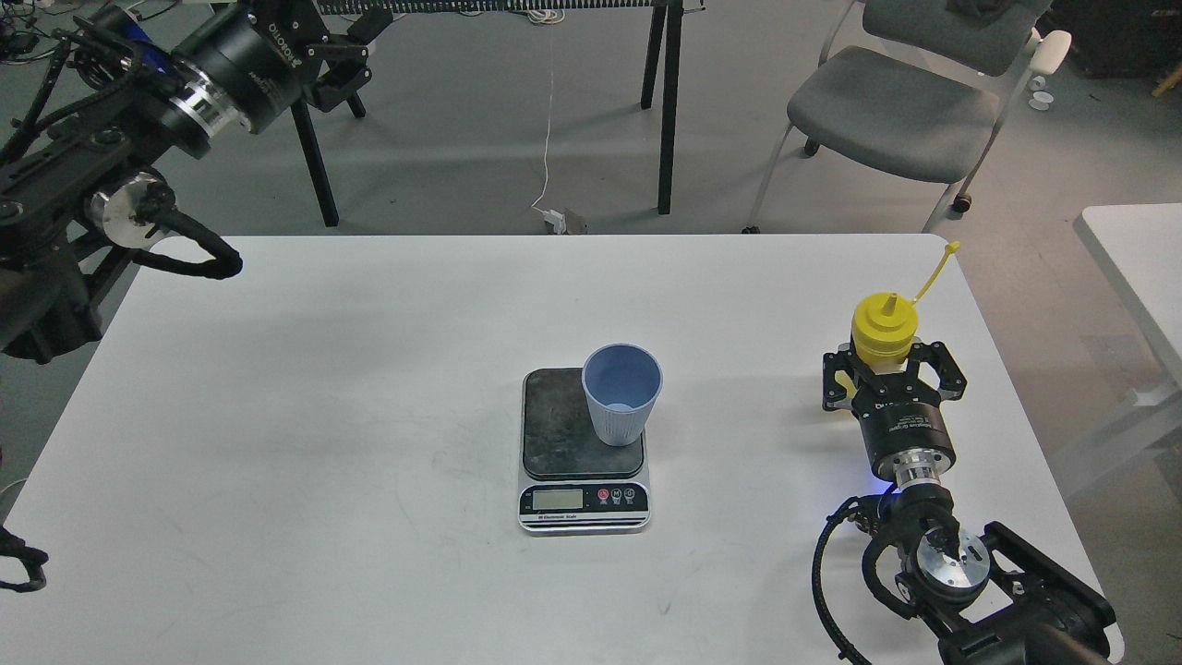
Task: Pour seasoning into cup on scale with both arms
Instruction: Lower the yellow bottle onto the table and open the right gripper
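White tabletop (pixel 369 388) fills most of my view, with grey floor beyond its far edge. On it, near the middle, sits the scale (pixel 584 453), its dark platform toward the far side and its silver front with the display and small buttons facing me. The pale blue cup (pixel 621 392) stands upright on the platform, set toward its right far corner, mouth open upward.

Well apart from the scale, near the table's right edge, my right gripper holds the yellow seasoning bottle (pixel 884 331) up off the table, upright, its cone nozzle pointing up and its thin tethered cap (pixel 937 270) sticking out up and to the right. My right gripper (pixel 894 374) reaches in from the lower right with one finger on each side of the bottle's upper body.

My left gripper (pixel 351 65) is raised at the upper left, off beyond the table's far left corner, over the floor and nowhere near the cup or scale. Its fingers look spread, with nothing between them.

Behind the table are black table legs (pixel 667 102), a white cable (pixel 548 120) running down to a plug on the floor, and a grey chair (pixel 900 111) at the upper right. A second white table's (pixel 1140 259) corner shows at the right edge.
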